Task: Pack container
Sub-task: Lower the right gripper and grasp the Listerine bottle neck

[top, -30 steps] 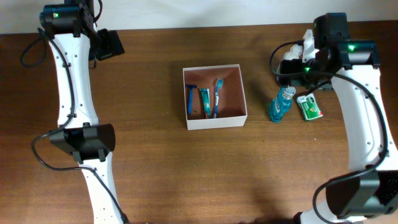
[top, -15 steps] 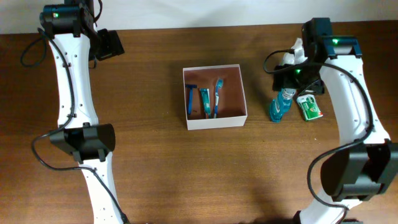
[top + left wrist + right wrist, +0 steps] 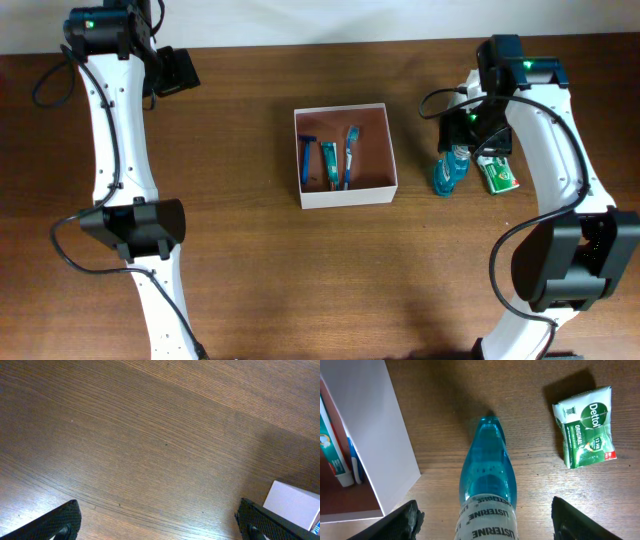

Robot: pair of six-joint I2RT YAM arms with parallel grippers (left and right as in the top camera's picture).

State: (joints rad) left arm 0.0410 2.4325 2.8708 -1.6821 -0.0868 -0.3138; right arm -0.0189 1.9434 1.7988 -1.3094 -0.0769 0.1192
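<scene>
Item, nearest: right gripper [image 3: 487,520], fingers spread wide, nothing held; set above and to either side of the blue mouthwash bottle [image 3: 487,475], no contact seen in the wrist view. Bottle judged upright on the worktop [image 3: 150,435], label end twd. the camera. Just beside it, on the side away from the box: green soap packet [image 3: 586,427], lying flat, apart from the bottle. On the other side, near but not touching: container [image 3: 345,193], white-walled, reddish-brown inside, lidless, at mid-worktop. Contents logged, side by side in its left half: blue razor [image 3: 306,158], toothpaste tube [image 3: 329,164], toothbrush [image 3: 349,152]; right half bare. Farthest: left gripper [image 3: 160,522], fingers apart, empty, parked over bare wood at the far-left corner, well apart from all items. Step in hand, as judged: approach to the bottle for pick-up; approx. half the packing done, bottle and packet yet to be packed. Next move, as judged: gripper to be lowered further and centred, fingers to be closed on the bottle body, care req'd not to tip it or nudge the packet; bottle then to be carried to the bare half of the container.
</scene>
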